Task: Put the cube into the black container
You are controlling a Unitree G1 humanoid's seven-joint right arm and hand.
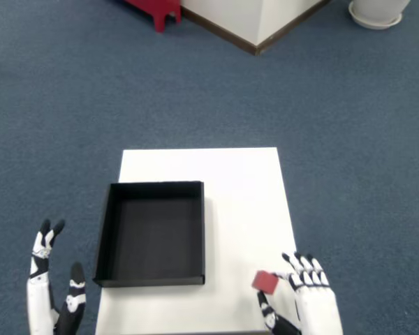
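Observation:
A small red cube is pinched between the thumb and fingers of my right hand, near the front right of the white table. The hand is only partly closed on it and holds it slightly above the tabletop. The black container, a shallow open tray with nothing in it, sits on the left half of the table, about a hand's width to the left of the cube. My left hand hangs open beside the table's front left corner, holding nothing.
Blue carpet surrounds the table on all sides. A red object and a white wall corner with dark baseboard stand far back. A white round base sits at the back right.

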